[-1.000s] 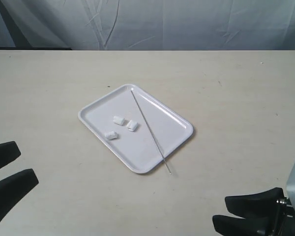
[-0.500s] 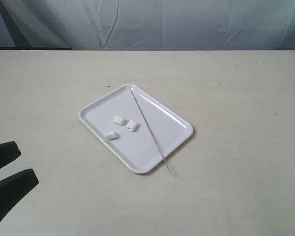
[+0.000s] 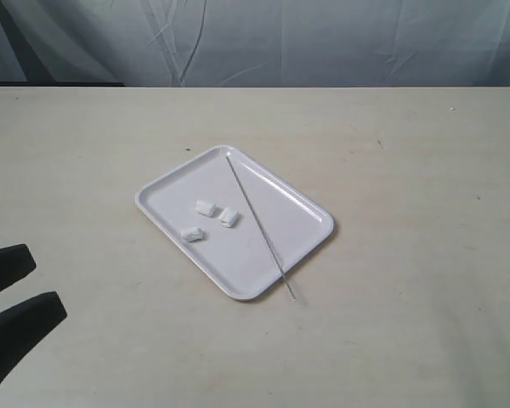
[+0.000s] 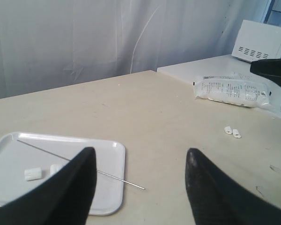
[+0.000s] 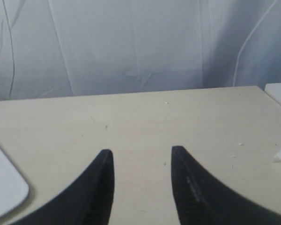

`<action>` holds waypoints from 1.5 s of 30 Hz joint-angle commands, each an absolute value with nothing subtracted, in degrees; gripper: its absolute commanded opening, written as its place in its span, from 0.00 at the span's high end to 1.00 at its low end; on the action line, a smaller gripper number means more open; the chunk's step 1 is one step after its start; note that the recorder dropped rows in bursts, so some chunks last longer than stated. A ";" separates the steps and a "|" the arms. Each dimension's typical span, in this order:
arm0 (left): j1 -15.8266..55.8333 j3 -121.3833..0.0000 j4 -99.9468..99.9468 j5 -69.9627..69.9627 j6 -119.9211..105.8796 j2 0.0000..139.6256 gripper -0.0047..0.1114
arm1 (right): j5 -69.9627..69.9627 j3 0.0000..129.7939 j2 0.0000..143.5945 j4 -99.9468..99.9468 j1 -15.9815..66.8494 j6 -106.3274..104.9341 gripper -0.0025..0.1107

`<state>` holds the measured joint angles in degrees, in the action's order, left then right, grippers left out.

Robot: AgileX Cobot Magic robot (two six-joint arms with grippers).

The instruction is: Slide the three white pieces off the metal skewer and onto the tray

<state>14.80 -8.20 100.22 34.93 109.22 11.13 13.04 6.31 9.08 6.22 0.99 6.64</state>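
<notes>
The white tray (image 3: 299, 211) lies mid-table. The three white pieces (image 3: 206, 207), (image 3: 229, 218), (image 3: 191, 233) rest loose on its left half, none on the metal skewer (image 3: 259, 227). The skewer lies bare across the tray, its near tip past the rim on the table. My left gripper (image 3: 47, 285) stands open at the lower left, well short of the tray. The left wrist view shows the left gripper (image 4: 141, 152) empty, with tray (image 4: 110, 154), skewer (image 4: 119, 178) and two pieces (image 4: 33, 174) beyond. My right gripper (image 5: 142, 151) is open over bare table, with a tray corner (image 5: 7, 187) to one side.
In the left wrist view a white plastic bag (image 4: 232, 91) and a white box (image 4: 261, 41) sit on an adjoining table, and two small white bits on the same table as the tray. A dark shape (image 4: 274, 70) shows at that view's edge. A grey curtain (image 3: 323, 38) backs the table.
The right gripper has gone out of the exterior view at the lower right. The left gripper, tray, skewer and pieces have not moved.
</notes>
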 commanded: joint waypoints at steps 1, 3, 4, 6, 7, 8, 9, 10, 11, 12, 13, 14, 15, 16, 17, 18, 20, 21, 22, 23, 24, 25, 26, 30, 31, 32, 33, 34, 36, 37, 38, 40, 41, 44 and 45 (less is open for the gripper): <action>14.92 -7.99 99.95 34.56 109.23 10.69 0.49 | 13.15 1.47 8.91 3.35 0.64 5.98 0.63; 14.92 -7.99 99.95 34.56 109.23 10.69 0.49 | 13.15 0.00 8.76 0.66 0.64 5.98 0.63; 14.92 -7.99 99.95 34.56 109.23 10.69 0.49 | 13.15 0.00 8.46 -0.32 0.64 5.98 0.63; 14.92 -7.99 99.95 34.56 109.23 10.69 0.49 | 14.29 0.00 7.13 -0.72 0.64 5.98 0.63; 14.92 -7.99 99.95 34.56 109.23 10.69 0.49 | 14.14 0.00 6.37 -0.59 0.64 5.98 0.63; 14.92 -7.99 99.95 34.56 109.23 10.69 0.49 | 14.79 0.00 5.31 0.00 0.64 5.95 0.63; 14.92 -7.99 99.95 34.56 109.23 10.69 0.49 | 16.27 0.00 4.24 0.79 0.64 5.95 0.63; 14.92 -7.99 99.95 34.56 109.23 10.69 0.49 | 17.68 0.00 3.34 1.25 0.64 5.95 0.63; 14.92 -7.99 99.95 34.56 109.23 10.69 0.49 | 17.70 0.00 2.76 1.25 0.64 5.95 0.63; 14.92 -7.99 99.95 34.56 109.23 10.69 0.49 | 17.35 0.00 2.00 1.25 0.64 5.49 0.63; 14.92 -7.99 99.95 34.56 109.23 10.69 0.49 | 17.35 0.00 1.46 1.25 0.64 4.86 0.63; 14.92 -7.99 99.95 34.56 109.23 10.69 0.49 | 17.35 0.00 0.88 1.25 0.64 4.26 0.63; 14.92 -7.99 99.95 34.56 109.23 10.69 0.49 | 17.35 0.00 0.00 1.25 0.64 2.78 0.63; 14.92 -7.99 99.95 34.56 109.23 10.69 0.49 | 17.45 0.00 0.00 1.25 0.64 1.32 0.63; 14.92 -7.99 99.95 34.56 109.23 10.69 0.49 | 17.60 0.00 0.00 1.00 0.64 0.00 0.63; 14.92 -7.99 99.95 34.56 109.23 10.69 0.49 | 17.60 0.00 0.00 0.98 0.64 -2.00 0.63; 14.92 -7.99 99.95 34.56 109.23 10.69 0.49 | 18.58 0.00 0.00 0.98 0.64 -3.26 0.63; 14.92 -7.99 99.95 34.56 109.23 10.69 0.49 | 19.32 0.00 0.00 0.98 0.64 -3.26 0.63; 14.92 -7.99 99.95 34.56 109.23 10.69 0.49 | 19.84 0.00 0.00 0.98 0.64 -3.26 0.63; 14.92 -7.99 99.95 34.56 109.23 10.69 0.49 | 20.86 0.00 0.00 0.98 0.64 -3.26 0.63; 14.92 -7.99 99.95 34.56 109.23 10.69 0.49 | 20.86 0.00 0.00 0.98 0.64 -3.26 0.63; 14.92 -7.99 99.95 34.56 109.23 10.69 0.49 | 20.86 0.00 0.00 0.98 0.64 -3.26 0.63; 14.92 -7.99 99.95 34.56 109.23 10.69 0.49 | 20.86 0.00 0.00 0.98 0.64 -3.26 0.63; 14.92 -7.99 99.95 34.56 109.23 10.69 0.49 | 20.86 0.00 0.00 0.98 0.64 -3.26 0.63; 14.92 -7.99 99.95 34.56 109.23 10.69 0.49 | 20.85 0.00 0.00 0.98 0.64 -3.15 0.63; 14.92 -7.99 99.95 34.56 109.23 10.69 0.49 | 20.85 0.00 0.00 0.98 0.64 -3.03 0.63; 14.92 -7.99 99.95 34.56 109.23 10.69 0.49 | 20.85 0.00 0.00 0.84 0.64 -3.05 0.63; 14.92 -7.99 99.95 34.56 109.23 10.69 0.49 | 20.85 0.00 0.00 0.84 0.64 -3.05 0.63; 14.92 -7.99 99.95 34.56 109.23 10.69 0.49 | 20.73 0.00 0.00 0.82 0.64 -3.05 0.63; 14.92 -7.99 99.95 34.56 109.23 10.69 0.49 | 20.73 0.00 0.00 0.82 0.64 -3.05 0.63; 14.92 -7.99 99.95 34.56 109.23 10.69 0.49 | 20.73 0.00 0.00 0.82 0.64 -3.05 0.63; 14.92 -7.99 99.95 34.56 109.23 10.69 0.49 | 20.73 0.00 0.00 0.82 0.64 -3.05 0.63; 14.92 -7.99 99.95 34.56 109.23 10.69 0.49 | 20.73 0.00 0.00 0.82 0.64 -3.05 0.63; 14.92 -7.99 99.95 34.56 109.23 10.69 0.49 | 20.73 0.00 0.00 0.82 0.64 -3.05 0.63; 14.92 -7.99 99.95 34.56 109.23 10.69 0.49 | 20.73 0.00 0.00 0.82 0.64 -3.05 0.63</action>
